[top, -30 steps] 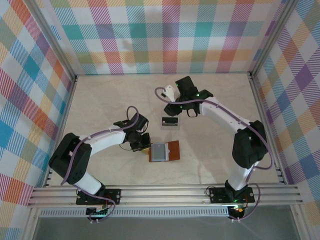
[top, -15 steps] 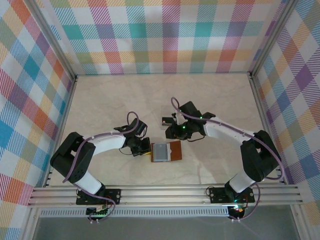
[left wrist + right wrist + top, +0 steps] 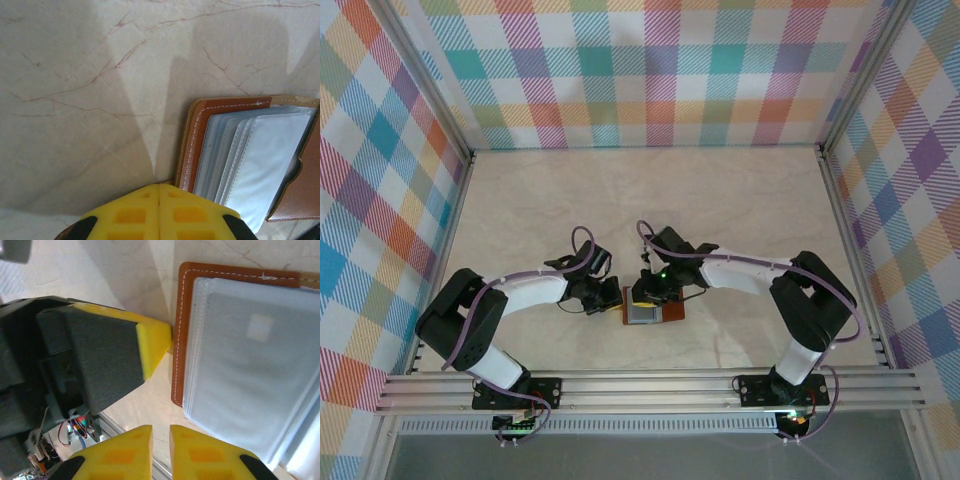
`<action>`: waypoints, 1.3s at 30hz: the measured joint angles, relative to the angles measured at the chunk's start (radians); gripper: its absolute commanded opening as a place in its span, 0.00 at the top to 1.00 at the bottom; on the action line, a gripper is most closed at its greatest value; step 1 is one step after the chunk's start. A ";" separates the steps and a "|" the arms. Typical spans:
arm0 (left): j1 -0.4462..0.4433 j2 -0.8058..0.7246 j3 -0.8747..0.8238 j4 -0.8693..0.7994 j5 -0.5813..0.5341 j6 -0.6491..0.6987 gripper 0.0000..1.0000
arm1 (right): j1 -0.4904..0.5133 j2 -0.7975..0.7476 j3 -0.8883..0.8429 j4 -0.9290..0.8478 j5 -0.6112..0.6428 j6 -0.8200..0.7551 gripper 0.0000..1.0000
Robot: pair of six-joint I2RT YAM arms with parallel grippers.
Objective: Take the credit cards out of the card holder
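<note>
Reaching in from both sides over the marble-patterned table (image 3: 540,200), the two arms meet at the card holder (image 3: 665,314), which lies open and flat near the front edge, between the two bases. The step in hand looks like drawing a card out while the wallet is pinned. The left gripper (image 3: 614,297) sits at the wallet's left edge with its yellow fingers closed on the leather. In the right wrist view its tip touches the brown stitched border, so it appears to be gripping the leather by its edge. The right gripper (image 3: 160,440) hangs just over the near-left corner of the clear plastic sleeves (image 3: 250,160). Its fingertips stand almost together with a slim gap, and I cannot tell whether anything thin is pinched there. The credit cards (image 3: 250,365) seem to sit inside the sleeves, with a grey face and a pale square patch showing through the top one. The next move calls for a firm pinch on a card's edge alone, not the sleeve. Then comes a straight pull along the pocket, with the left fingers keeping their grip so the wallet does not slide or fold.
</note>
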 measured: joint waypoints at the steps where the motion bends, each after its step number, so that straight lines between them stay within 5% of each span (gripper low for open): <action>1: 0.000 0.000 0.000 0.001 0.001 0.000 0.93 | 0.005 0.017 0.004 0.006 0.000 0.004 0.82; 21: 0.000 -0.003 -0.007 0.009 0.001 0.000 0.93 | 0.029 0.109 0.077 -0.082 0.130 -0.016 0.67; 39: 0.000 -0.003 -0.006 0.007 -0.002 0.000 0.93 | 0.057 0.068 0.171 -0.426 0.426 -0.069 0.50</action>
